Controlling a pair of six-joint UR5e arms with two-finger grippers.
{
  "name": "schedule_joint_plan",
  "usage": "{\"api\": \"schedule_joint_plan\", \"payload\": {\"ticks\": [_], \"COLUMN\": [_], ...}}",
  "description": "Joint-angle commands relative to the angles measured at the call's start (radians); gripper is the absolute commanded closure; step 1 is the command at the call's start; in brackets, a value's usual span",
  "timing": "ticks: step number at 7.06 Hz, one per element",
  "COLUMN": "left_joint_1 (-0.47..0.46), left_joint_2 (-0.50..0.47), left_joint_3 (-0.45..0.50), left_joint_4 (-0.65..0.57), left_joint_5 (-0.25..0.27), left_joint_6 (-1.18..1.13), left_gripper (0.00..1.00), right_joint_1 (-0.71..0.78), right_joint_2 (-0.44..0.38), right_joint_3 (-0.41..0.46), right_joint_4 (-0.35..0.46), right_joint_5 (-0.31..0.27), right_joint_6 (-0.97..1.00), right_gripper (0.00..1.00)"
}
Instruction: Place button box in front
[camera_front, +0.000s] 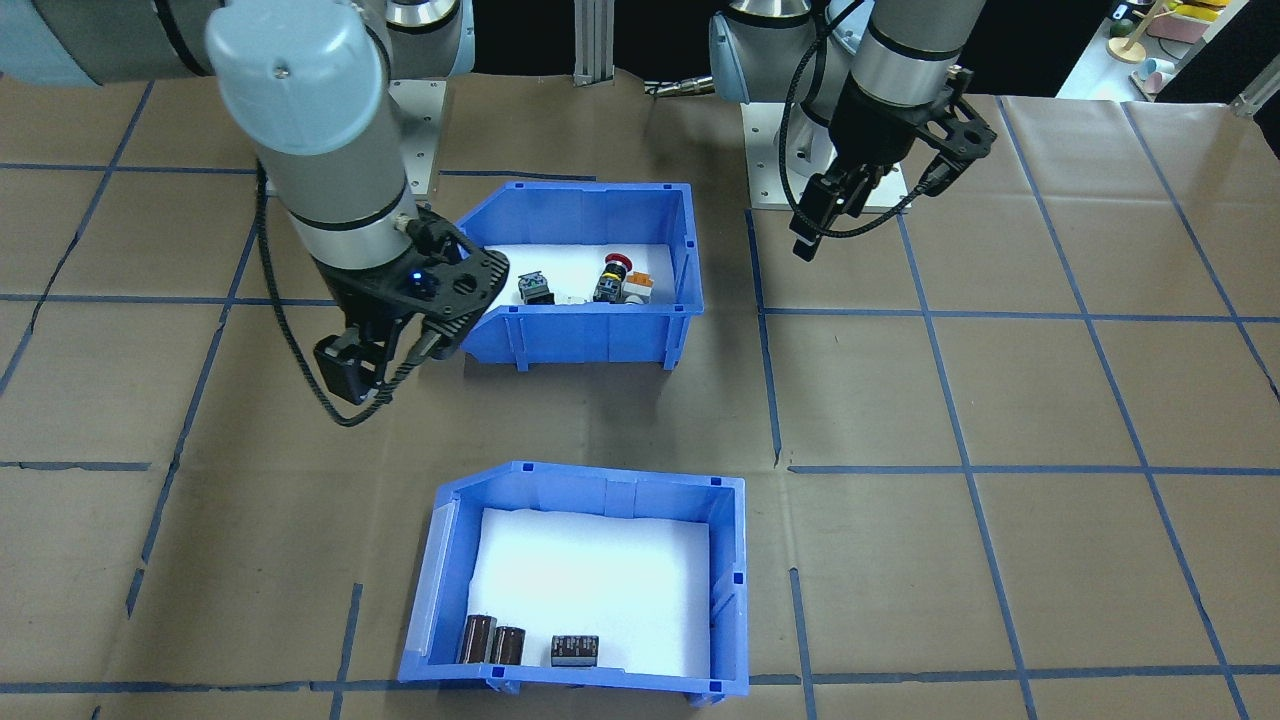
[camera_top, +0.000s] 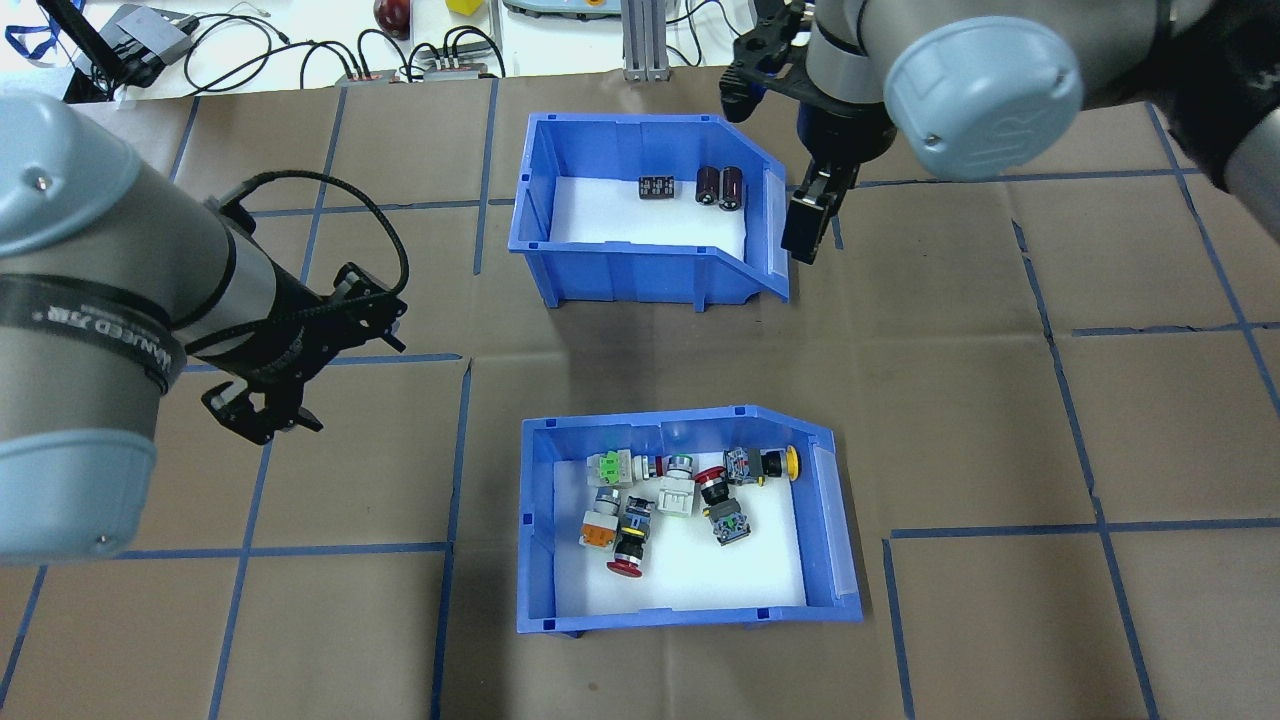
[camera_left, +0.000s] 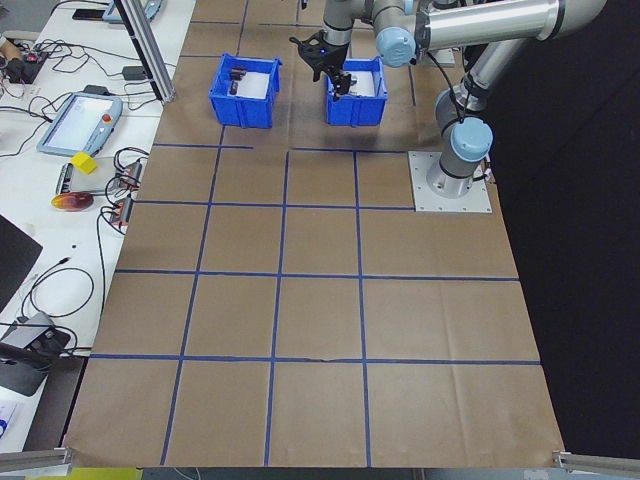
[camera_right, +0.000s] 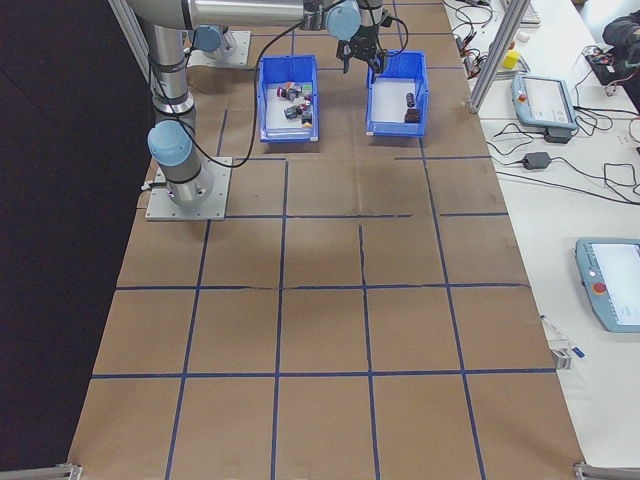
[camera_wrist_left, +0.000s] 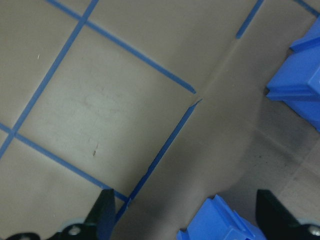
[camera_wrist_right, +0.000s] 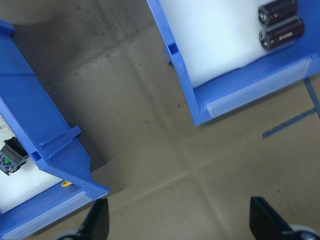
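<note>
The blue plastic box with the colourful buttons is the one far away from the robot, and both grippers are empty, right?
Not quite: the blue plastic button box sits nearest the robot, as the overhead view shows; the blue bin with dark cylinders is the far one. Left gripper and right gripper are empty.

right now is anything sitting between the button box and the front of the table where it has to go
Yes. The other blue bin, holding dark cylinders, sits directly ahead of the button box on the far side, with a bare strip of table between them. The right gripper hangs just off that bin's slanted end; the left gripper hovers off to the side.
</note>
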Motion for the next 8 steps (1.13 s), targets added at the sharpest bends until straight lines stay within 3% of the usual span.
{"api": "schedule_joint_plan", "payload": {"ticks": [1,3,4,5,6,8], "left_joint_1": [-0.197,-0.408,-0.471,-0.502,-0.525,-0.545], "left_joint_2": [0.058,0.062,0.060,0.052,0.033,-0.047], "left_joint_3": [-0.082,-0.131,-0.150,-0.182,-0.226,-0.254], "left_joint_4": [0.001,0.015,0.027,0.070,0.149,0.304], "left_joint_5": [-0.002,-0.005,-0.009,-0.089,-0.157,-0.159], "left_joint_6": [-0.498,-1.012,-1.128,-1.254,-1.354,-1.359], "left_gripper": [0.01,0.01,0.01,0.01,0.01,0.01], "right_joint_1": [0.104,0.165,0.211,0.233,0.238,0.235], "right_joint_2": [0.083,0.135,0.181,0.228,0.253,0.278], "right_joint_3": [-0.019,-0.075,-0.107,-0.129,-0.131,-0.117], "right_joint_4": [-0.084,-0.084,-0.118,-0.182,-0.188,-0.228], "right_joint_5": [0.002,0.010,0.006,-0.007,-0.005,-0.005], "right_joint_6": [-0.031,-0.059,-0.087,-0.081,-0.081,-0.096], "right_gripper": [0.00,0.00,0.00,0.00,0.00,0.00]}}
